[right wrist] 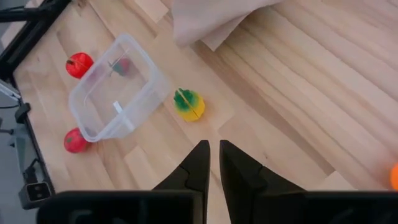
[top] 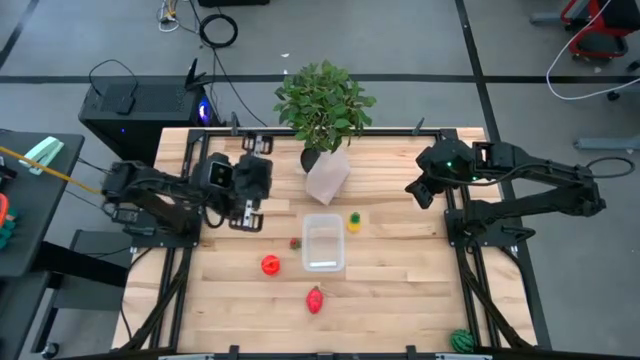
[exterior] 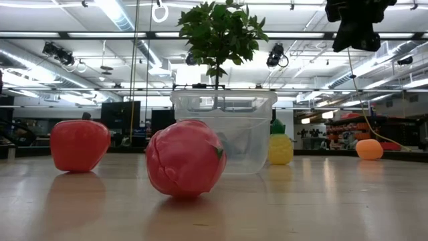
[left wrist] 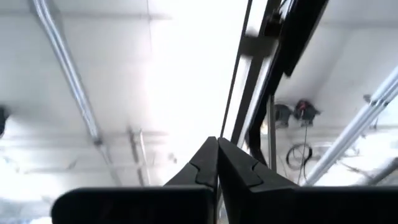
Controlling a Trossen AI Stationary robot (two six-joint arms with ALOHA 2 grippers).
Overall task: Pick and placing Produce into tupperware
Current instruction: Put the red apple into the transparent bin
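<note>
The tupperware point(top: 323, 243) stands near the middle of the desk point(top: 400, 290), and it is empty as far as I can see. The produce lies around it. Taking the tub as the clock centre in the high view, a yellow piece point(top: 354, 221) is just beside it at 2 o'clock, a small red piece point(top: 295, 242) is just beside it at 9 o'clock, a round red piece point(top: 270, 264) is near at 8 o'clock, and a pinkish-red piece point(top: 315, 299) is at 6 o'clock, a little apart. A striped green piece point(top: 460, 340) lies well apart at the desk edge, about 4 o'clock.

The right gripper point(right wrist: 213, 163) hangs above the desk at about 2 o'clock from the tub, and its fingers are narrow, with only a thin gap, holding nothing. The left gripper point(left wrist: 217, 163) waits between 10 and 11 o'clock over the left side of the desk, pointing upward, its fingers pressed together and empty.

I judge these toys to be light, hollow and smooth, so they can slip or roll away when the fingers touch them. The round ones are best taken across the widest middle, with the fingers coming straight down. The yellow piece seems to have a green crown; I would take the body below it. The tub looks thin and light, so a careless push may slide it.
</note>
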